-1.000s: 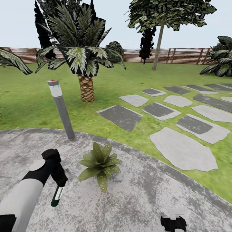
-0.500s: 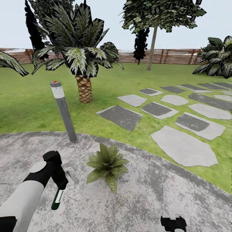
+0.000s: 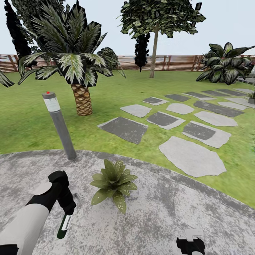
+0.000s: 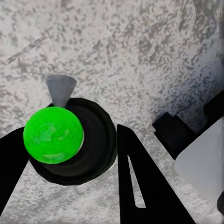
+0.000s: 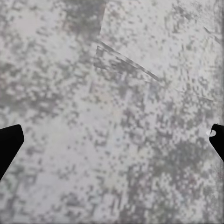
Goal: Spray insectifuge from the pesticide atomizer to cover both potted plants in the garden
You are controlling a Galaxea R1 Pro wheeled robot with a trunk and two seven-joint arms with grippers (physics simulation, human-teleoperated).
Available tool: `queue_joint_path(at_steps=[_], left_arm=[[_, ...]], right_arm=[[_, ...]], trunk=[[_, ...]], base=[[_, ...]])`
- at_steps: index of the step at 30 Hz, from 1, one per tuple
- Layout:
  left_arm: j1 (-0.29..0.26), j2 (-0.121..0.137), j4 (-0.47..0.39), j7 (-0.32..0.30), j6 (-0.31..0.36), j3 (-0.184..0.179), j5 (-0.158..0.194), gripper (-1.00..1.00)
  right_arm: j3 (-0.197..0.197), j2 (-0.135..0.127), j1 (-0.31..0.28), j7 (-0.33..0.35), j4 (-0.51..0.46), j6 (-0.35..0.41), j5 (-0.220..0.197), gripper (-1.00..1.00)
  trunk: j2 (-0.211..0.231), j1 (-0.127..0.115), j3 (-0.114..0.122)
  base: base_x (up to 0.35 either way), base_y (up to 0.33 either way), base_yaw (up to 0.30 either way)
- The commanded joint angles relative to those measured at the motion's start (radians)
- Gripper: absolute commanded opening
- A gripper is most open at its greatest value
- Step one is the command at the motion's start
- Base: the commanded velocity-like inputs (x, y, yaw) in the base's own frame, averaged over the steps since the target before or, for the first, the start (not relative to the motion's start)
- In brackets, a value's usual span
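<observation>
My left gripper (image 3: 67, 209) is shut on the pesticide atomizer (image 3: 64, 225), a slim dark green bottle with a white label that hangs below the fingers over the gravel patio. In the left wrist view the atomizer (image 4: 53, 135) appears end-on as a bright green disc in a black ring, between the black fingers (image 4: 135, 182). One potted plant (image 3: 112, 184), a low rosette of pointed speckled leaves, stands on the patio just right of the bottle. Low at the picture's bottom, my right gripper (image 3: 191, 245) is open; between its fingertips (image 5: 10, 144) lies bare gravel.
A grey post lamp (image 3: 59, 125) stands at the patio edge (image 3: 148, 161) behind the plant. A palm (image 3: 80, 101) rises on the lawn beyond it. Stepping stones (image 3: 191, 156) run to the right. A broad-leaved shrub (image 3: 225, 65) and a brown fence (image 3: 177, 63) close the back.
The head camera has turned right, so the lamp and palm sit further left and the shrub shows more. My left gripper still holds the bottle at the same spot in view.
</observation>
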Motion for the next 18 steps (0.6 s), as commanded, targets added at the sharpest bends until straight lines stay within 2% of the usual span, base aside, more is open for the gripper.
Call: queue_joint_path(at_steps=[1, 5, 8, 10, 12, 14, 15, 17, 18], left_arm=[[0.001, 0.001, 0.0, -0.009, 0.01, 0.002, -0.007, -1.0], [0.006, 0.008, 0.002, -0.009, 0.005, 0.005, -0.006, -1.0], [0.024, 0.016, 0.001, -0.009, 0.0, 0.021, -0.006, -1.0], [0.029, 0.013, 0.002, -0.009, -0.001, 0.023, -0.006, -1.0], [0.03, -0.003, 0.003, -0.009, 0.001, 0.021, -0.006, -1.0], [0.034, -0.064, 0.001, -0.009, 0.001, 0.02, -0.012, -1.0], [0.034, -0.075, 0.0, -0.009, 0.002, 0.019, -0.014, -1.0], [0.035, -0.08, -0.002, -0.009, 0.002, 0.023, -0.013, -1.0], [0.035, -0.07, -0.006, -0.009, 0.002, 0.026, -0.011, -1.0]], right_arm=[[0.008, 0.0, -0.001, -0.002, 0.001, -0.003, -0.01, 1.0], [0.008, 0.0, -0.001, -0.002, 0.0, -0.003, -0.01, 1.0], [0.008, 0.0, -0.001, -0.002, 0.0, -0.003, -0.01, 1.0], [0.008, 0.0, -0.001, -0.002, 0.0, -0.003, -0.01, 1.0], [0.008, 0.0, -0.001, -0.002, 0.001, -0.003, -0.01, 1.0], [0.008, 0.0, -0.001, -0.002, 0.001, -0.003, -0.01, 1.0], [0.008, 0.0, -0.001, -0.002, 0.001, -0.003, -0.01, 1.0], [0.008, 0.0, -0.001, -0.002, 0.001, -0.003, -0.01, 1.0], [0.008, 0.0, -0.001, -0.002, 0.001, -0.003, -0.01, 1.0]], trunk=[[0.0, 0.0, -0.001], [0.0, 0.0, -0.001], [0.0, 0.0, -0.001], [0.0, 0.0, -0.001], [0.0, 0.0, -0.001], [0.0, 0.0, -0.001], [0.0, 0.0, -0.001], [0.0, 0.0, -0.001], [0.0, 0.0, -0.001]], base=[[0.0, 0.0, -0.028], [0.0, 0.0, -0.008], [0.0, 0.0, 0.0], [0.0, 0.0, 0.0], [0.0, 0.0, 0.0], [0.0, 0.0, 0.0], [0.0, 0.0, 0.0], [0.0, 0.0, 0.0], [0.0, 0.0, 0.0]])
